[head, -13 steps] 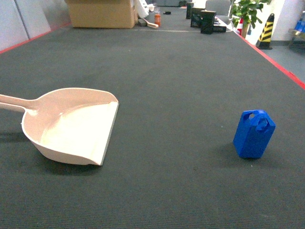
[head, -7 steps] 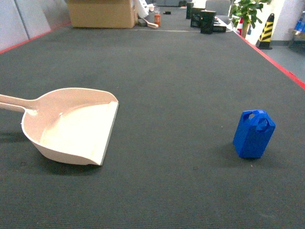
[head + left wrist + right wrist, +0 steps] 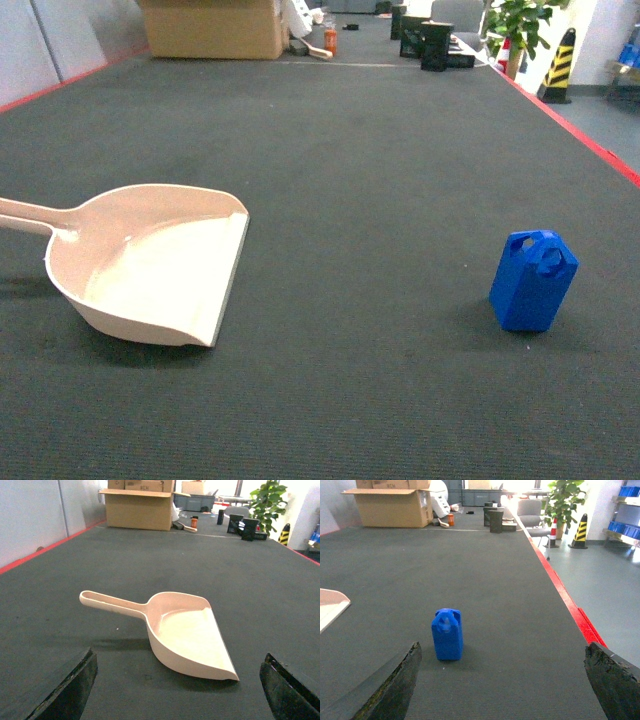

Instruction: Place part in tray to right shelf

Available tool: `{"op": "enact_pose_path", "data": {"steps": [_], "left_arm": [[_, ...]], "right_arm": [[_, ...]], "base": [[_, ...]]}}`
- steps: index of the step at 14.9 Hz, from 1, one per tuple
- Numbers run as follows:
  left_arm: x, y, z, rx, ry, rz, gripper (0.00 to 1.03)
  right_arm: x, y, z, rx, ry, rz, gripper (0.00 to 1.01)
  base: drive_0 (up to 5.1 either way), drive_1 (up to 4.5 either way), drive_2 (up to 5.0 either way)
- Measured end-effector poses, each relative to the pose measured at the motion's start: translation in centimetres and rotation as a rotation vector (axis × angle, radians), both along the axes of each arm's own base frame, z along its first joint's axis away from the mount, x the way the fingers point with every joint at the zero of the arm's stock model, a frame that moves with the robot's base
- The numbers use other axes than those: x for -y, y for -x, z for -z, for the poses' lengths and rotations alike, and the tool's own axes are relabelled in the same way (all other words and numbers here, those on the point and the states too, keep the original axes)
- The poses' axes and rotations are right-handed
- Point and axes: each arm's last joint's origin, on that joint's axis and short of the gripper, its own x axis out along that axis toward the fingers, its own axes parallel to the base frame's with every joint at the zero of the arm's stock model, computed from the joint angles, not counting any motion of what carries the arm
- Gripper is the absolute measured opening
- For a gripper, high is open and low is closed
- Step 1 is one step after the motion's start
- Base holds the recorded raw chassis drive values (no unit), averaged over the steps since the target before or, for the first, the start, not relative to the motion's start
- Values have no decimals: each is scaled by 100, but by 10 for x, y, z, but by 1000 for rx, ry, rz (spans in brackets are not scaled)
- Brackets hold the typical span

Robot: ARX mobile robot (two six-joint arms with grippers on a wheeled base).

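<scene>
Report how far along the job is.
Nothing looks done yet. The part stands upright on the dark mat, well apart from the empty tray. Both grippers are open and holding nothing: the left gripper faces the tray, the right gripper faces the part. Still left: load the part into the tray and carry it to the shelf.

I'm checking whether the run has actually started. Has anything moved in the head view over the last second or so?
Nothing has visibly changed. The part stands upright on the dark mat, apart from the tray, which lies empty on the left as before. Neither arm shows in the head view; in the wrist views both the left gripper and the right gripper are open and hold nothing.
</scene>
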Motion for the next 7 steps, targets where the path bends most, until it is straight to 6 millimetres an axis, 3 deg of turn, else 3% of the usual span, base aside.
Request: {"op": "enact_pose_path", "data": {"steps": [7], "left_arm": [[0,0,0,0,0,0,98]], "right_arm": [[0,0,0,0,0,0,98]], "base": [[0,0,0]]}}
